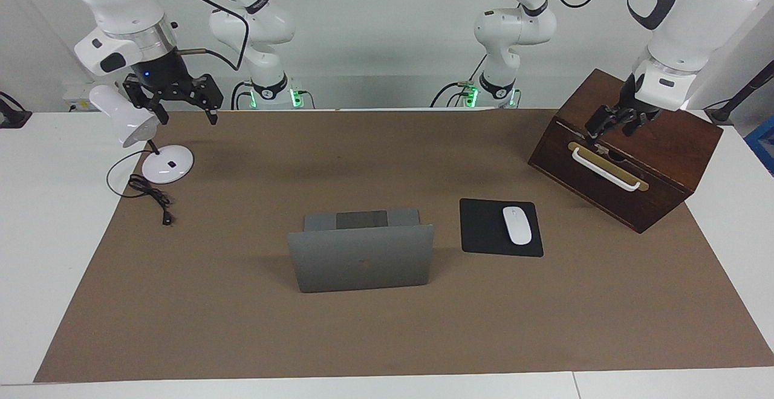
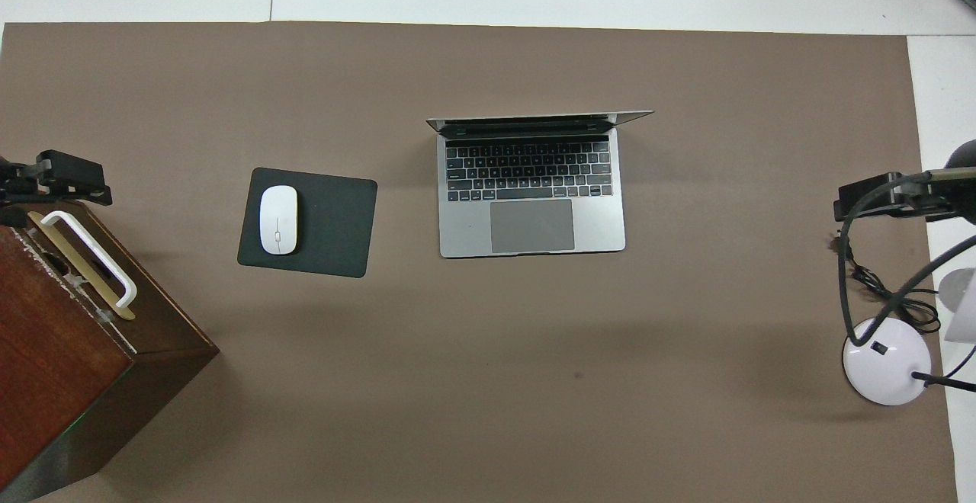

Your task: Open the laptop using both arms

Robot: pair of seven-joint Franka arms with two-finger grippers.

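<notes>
The silver-grey laptop (image 1: 361, 263) (image 2: 531, 238) stands open in the middle of the brown mat. Its lid is upright and its keyboard faces the robots. My left gripper (image 1: 612, 122) (image 2: 67, 175) hangs open over the top front edge of the wooden box, just above the box's white handle, holding nothing. My right gripper (image 1: 184, 113) (image 2: 873, 197) hangs open in the air over the mat's corner, beside the white lamp's head, with nothing between its fingers. Both grippers are well away from the laptop.
A black mouse pad (image 1: 481, 230) with a white mouse (image 1: 517, 225) lies beside the laptop toward the left arm's end. The dark wooden box (image 1: 659, 145) stands at that end. A white desk lamp (image 1: 167, 164) and its cable (image 1: 151, 196) are at the right arm's end.
</notes>
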